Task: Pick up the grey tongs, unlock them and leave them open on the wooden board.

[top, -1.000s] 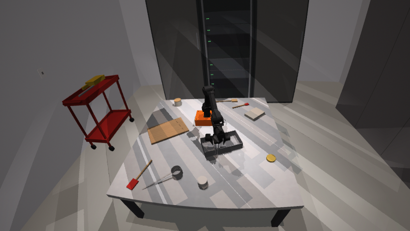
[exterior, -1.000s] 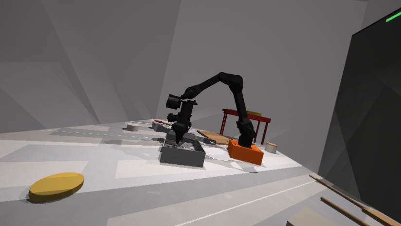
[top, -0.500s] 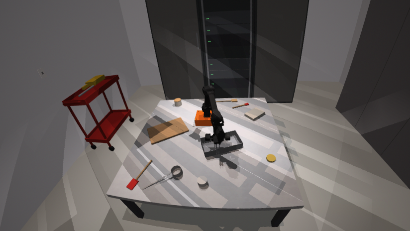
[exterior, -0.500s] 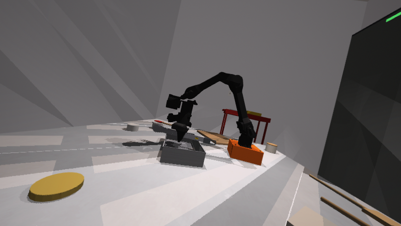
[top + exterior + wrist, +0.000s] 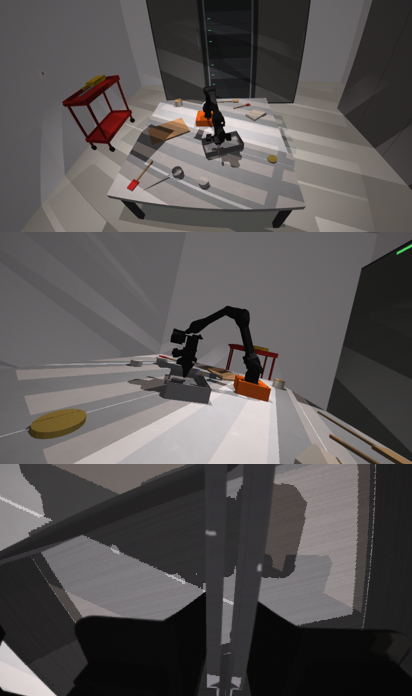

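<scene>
One gripper [image 5: 218, 143] clamped narrow on the grey tongs [image 5: 235, 554], which sit between its fingers over the roasting tin [image 5: 239, 142], table centre. Wooden board [image 5: 168, 130] lies at 10 o'clock from tin, well apart.

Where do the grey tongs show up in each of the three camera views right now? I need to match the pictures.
Top: grey tongs just below centre, poking past the roasting tin's near wall, under the gripper.
Exterior: mostly hidden; the gripper points down into the tin, left of centre.
Wrist: two grey arms running up the middle, clamped between the fingers.
Shared landmark: the roasting tin.
</scene>
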`<state>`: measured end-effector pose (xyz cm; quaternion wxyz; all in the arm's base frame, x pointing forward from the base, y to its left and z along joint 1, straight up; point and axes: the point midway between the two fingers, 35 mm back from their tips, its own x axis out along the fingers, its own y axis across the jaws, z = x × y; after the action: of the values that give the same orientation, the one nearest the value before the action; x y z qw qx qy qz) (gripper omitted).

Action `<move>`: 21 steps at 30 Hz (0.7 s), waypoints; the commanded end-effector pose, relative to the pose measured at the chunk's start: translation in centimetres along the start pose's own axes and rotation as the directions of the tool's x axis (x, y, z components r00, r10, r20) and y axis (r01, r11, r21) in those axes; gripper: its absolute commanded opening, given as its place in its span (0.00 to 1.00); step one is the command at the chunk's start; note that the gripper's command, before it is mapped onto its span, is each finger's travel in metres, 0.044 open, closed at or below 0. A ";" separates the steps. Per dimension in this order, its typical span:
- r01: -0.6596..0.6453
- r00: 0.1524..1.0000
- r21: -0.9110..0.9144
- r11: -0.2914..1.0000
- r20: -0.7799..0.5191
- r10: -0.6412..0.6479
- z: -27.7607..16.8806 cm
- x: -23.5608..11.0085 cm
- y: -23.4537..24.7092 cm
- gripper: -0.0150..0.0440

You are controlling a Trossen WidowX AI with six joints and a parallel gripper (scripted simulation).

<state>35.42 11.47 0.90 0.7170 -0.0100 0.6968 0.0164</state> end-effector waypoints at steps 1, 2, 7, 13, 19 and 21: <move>-0.005 1.000 0.001 1.000 0.007 0.005 0.3 -2.4 0.2 0.00; -0.004 1.000 0.001 1.000 0.006 0.004 0.3 -3.4 0.1 0.00; -0.001 1.000 0.003 1.000 0.003 0.000 0.1 -7.4 0.0 0.00; -0.001 1.000 0.003 1.000 0.003 0.000 0.1 -7.4 0.0 0.00; 0.001 1.000 -0.020 1.000 0.000 -0.001 0.2 -7.1 -0.5 0.00; 0.001 1.000 -0.052 0.999 0.000 -0.001 0.5 -7.1 -1.1 0.00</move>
<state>35.42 11.14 8.03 0.7170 -0.0190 0.6963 0.0249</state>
